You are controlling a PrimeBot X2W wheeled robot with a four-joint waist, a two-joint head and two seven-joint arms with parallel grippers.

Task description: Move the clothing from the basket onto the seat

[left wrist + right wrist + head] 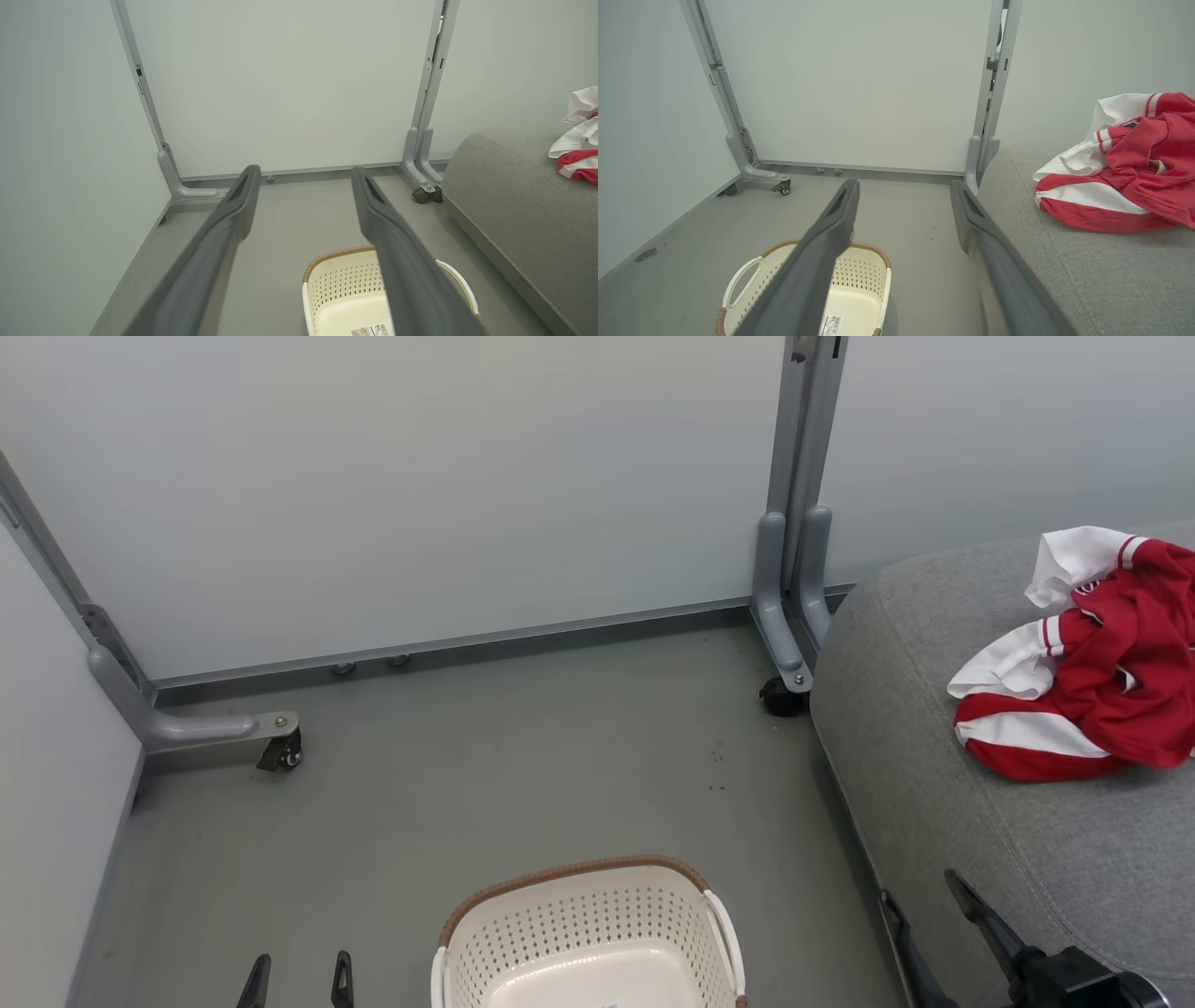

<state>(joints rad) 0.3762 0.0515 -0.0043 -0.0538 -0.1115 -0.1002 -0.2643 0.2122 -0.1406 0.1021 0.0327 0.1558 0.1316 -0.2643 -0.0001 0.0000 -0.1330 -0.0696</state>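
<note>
Head view showed the clothing (pixel 1088 691) lying bunched on the seat (pixel 915 775) at the right edge of the frame. The basket (pixel 579 910) stood on the floor (pixel 485 784) at bottom centre, and nothing was visible inside it except a sticker (pixel 371 330) on its bottom. Judged from this layout, the transfer step appeared not yet done. The frame cut off the near part of the basket, so the next move called for a check of that portion and then transfer of the clothing. The left end effector (pixel 301 966), at lower left, had its fingers spread and empty, just left of the basket. The right end effector (pixel 920 889), at lower right, was likewise spread and empty. It sat at the seat's front edge, below and left of the clothing, well apart from it.
</note>
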